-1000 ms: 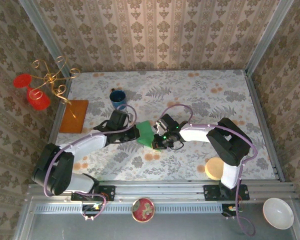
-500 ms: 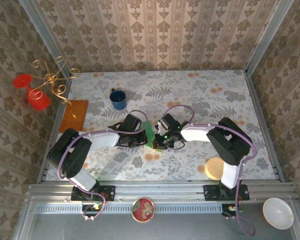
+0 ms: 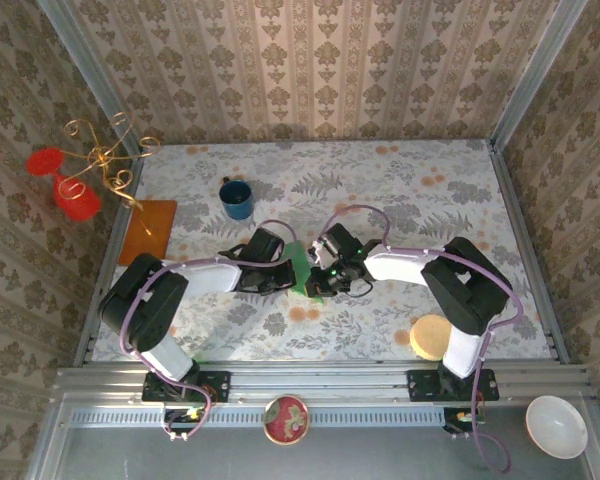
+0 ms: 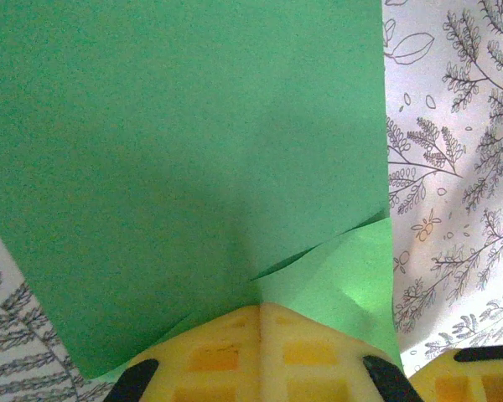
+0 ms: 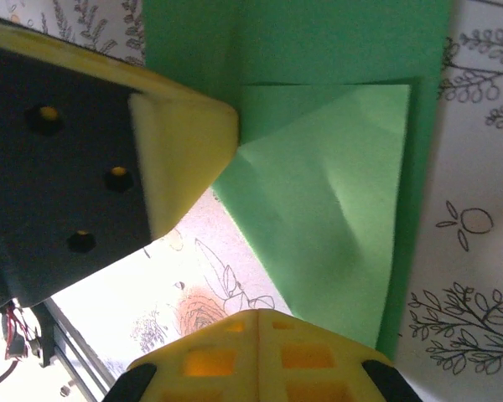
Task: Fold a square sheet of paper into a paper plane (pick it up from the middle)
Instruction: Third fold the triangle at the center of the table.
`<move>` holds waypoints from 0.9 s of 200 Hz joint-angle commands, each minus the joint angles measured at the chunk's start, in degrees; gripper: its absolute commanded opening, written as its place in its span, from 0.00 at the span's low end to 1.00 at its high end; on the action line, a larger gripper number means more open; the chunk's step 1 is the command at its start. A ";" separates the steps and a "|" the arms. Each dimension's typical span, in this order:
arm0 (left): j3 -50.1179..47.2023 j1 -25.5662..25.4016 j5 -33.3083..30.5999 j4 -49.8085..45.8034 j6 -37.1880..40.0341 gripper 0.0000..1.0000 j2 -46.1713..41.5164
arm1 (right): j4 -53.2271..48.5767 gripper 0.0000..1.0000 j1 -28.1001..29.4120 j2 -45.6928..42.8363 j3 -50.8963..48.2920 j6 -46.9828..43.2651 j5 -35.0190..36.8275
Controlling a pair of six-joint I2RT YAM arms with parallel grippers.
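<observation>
Left gripper [image 4: 260,352]: fingers together, tips set down on the near edge of the sheet [image 4: 176,167]. Whether any paper is nipped between them cannot be told. Right gripper [image 5: 256,356]: fingers likewise together, tips resting on the lower end of a turned-over triangular flap [image 5: 327,201]. The two grippers face one another across the sheet, close together. In the right wrist view a left pad [image 5: 180,159] sits at the inner corner of the flap.

Location: the sheet lies on the table [image 3: 430,200], mid-table between the two grippers, nearer the arms than the mug [image 3: 236,199] and to its right.

Condition: one corner is folded over the sheet. The flap is not fully flat. A soft dent runs across it, and in the left wrist view an edge stands slightly proud beside the fingertips.

Assessment: the step in hand appears to be creasing a corner fold. The task looks to be at an early stage.

Recommendation: keep one closed tip as an anchor at the flap's corner while the other runs along the fold line with light downward pressure. Stroke along the crease, not across it, so the thin paper neither slides nor buckles. Confirm the flap's edge lies parallel to the sheet's edge before pressing hard, since a skewed crease would likely carry into later folds.
</observation>
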 commanded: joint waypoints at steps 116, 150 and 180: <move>2.43 2.07 -3.64 -13.29 -1.17 0.01 6.84 | -7.18 0.02 -0.17 6.08 4.53 -11.03 0.70; 1.93 3.54 -2.82 -14.20 -0.29 0.01 8.74 | -8.31 0.01 -1.34 4.83 1.93 -13.22 1.13; 1.73 4.51 -2.32 -14.46 1.26 0.01 10.10 | -5.67 0.00 -3.65 2.39 -2.84 -12.59 -1.92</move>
